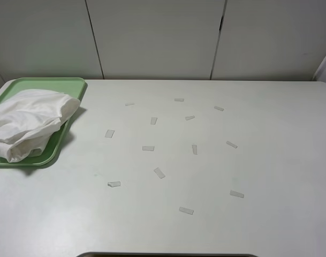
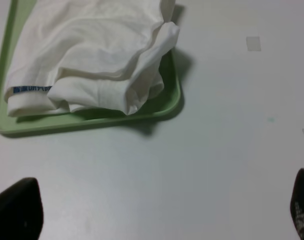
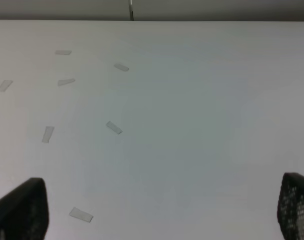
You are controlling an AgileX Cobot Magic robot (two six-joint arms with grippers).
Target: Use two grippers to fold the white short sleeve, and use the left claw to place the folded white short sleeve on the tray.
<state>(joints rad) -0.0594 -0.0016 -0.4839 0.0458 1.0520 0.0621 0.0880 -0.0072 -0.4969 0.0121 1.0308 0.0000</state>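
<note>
The white short sleeve (image 1: 26, 122) lies bunched and folded on the pale green tray (image 1: 47, 156) at the table's far left. It also shows in the left wrist view (image 2: 92, 55) with its blue label (image 2: 31, 89) near the tray's rim (image 2: 87, 122). My left gripper (image 2: 161, 212) is open and empty, back from the tray over bare table, with only its fingertips (image 2: 17, 210) showing. My right gripper (image 3: 161, 210) is open and empty over the table's right part. Neither arm shows in the exterior high view.
Several small white tape strips (image 1: 159, 172) are scattered over the white table's middle (image 1: 270, 160); some also show in the right wrist view (image 3: 114, 128). A white panelled wall (image 1: 157, 37) runs behind the table.
</note>
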